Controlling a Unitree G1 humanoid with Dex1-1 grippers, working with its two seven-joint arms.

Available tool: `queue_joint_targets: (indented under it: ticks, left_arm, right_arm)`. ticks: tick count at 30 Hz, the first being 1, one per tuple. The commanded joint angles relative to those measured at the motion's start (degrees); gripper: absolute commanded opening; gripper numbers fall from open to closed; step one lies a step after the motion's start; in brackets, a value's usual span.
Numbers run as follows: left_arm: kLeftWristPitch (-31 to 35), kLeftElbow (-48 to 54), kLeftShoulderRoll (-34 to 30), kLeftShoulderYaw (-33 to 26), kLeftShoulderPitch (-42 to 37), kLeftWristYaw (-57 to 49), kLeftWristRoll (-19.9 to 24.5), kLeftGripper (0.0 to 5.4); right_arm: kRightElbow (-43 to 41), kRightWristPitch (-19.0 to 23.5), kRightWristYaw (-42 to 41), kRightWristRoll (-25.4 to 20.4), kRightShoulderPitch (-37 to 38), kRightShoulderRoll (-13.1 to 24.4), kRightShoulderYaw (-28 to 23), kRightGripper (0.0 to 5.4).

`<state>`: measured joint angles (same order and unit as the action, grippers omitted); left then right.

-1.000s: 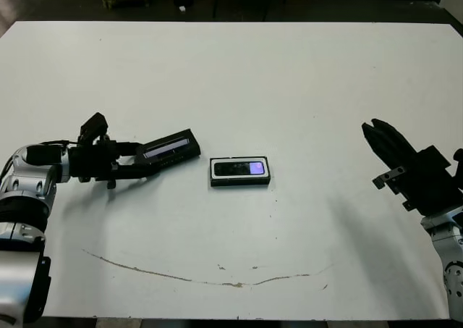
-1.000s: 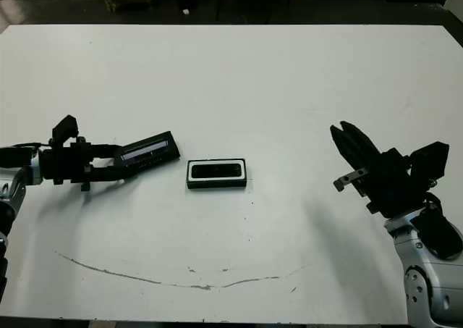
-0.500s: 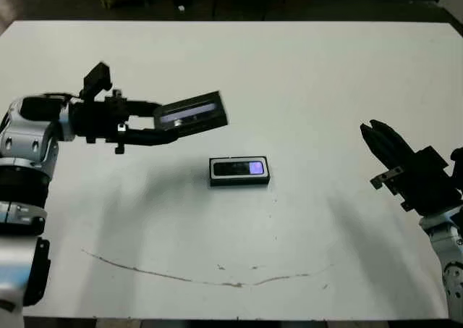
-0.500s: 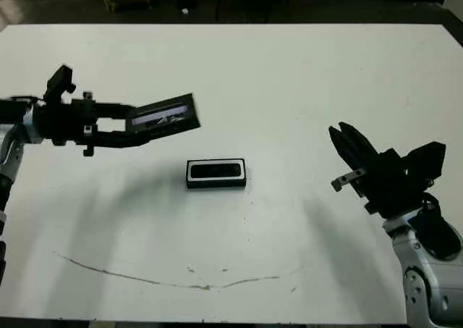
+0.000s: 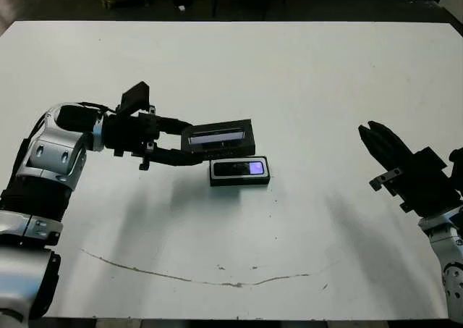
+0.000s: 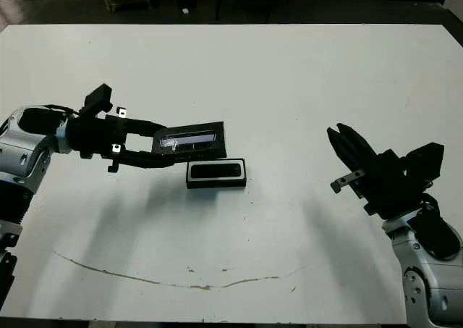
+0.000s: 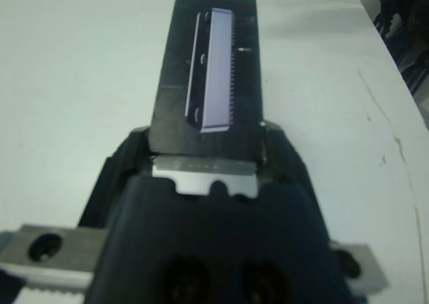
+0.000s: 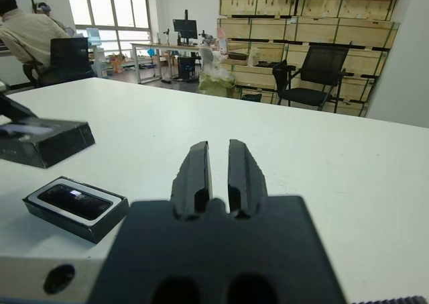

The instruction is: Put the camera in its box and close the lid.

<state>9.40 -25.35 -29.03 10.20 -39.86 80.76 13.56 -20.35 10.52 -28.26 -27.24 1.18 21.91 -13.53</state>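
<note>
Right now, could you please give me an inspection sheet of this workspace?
Surface: white table, thin brown scuff line near the front edge.
Job's things: camera lies in the box; lid held in the air just beyond the box, not on it.
Clutter: nothing seen.
Grippers: left gripper shut on the lid; right gripper shut, empty.
Cables: nothing seen on the table.
Surroundings: chairs, desks, stacked crates and a seated person beyond the table.

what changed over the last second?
The left tool, shut on the lid, picked it up off the table and carried it right; it now hangs just behind and above the box, not yet on it. Unchanged: the box, with the camera inside, and the right tool, idle, fingers nearly together.
</note>
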Motion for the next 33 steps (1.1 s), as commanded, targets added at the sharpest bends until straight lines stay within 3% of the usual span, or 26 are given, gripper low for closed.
queue_joint_targets:
  ticks: [1, 12, 17, 33]
  left_arm:
    - [-0.4, -1.7, 0.5, 0.5, 1.7, -0.5, -0.7, 2.20]
    - [-3.1, -6.4, 2.7, -0.4, 3.2, -1.7, -0.3, 2.20]
    - [-8.2, -10.6, 6.0, -2.1, 4.8, -1.3, 1.1, 2.20]
    - [-16.5, -19.1, 9.0, -2.2, 5.3, -5.3, -2.2, 2.20]
  right_arm:
    - [0.4, 0.6, -0.1, 0.0, 0.8, 0.1, 0.1, 0.00]
    - [1.8, -1.2, -1.5, 0.1, 0.8, -0.1, 0.1, 0.00]
    - [1.3, -1.0, -1.0, 0.5, 1.1, 0.0, 0.2, 0.00]
    - [0.8, -1.0, -0.6, 0.6, 1.5, -0.2, 0.4, 0.00]
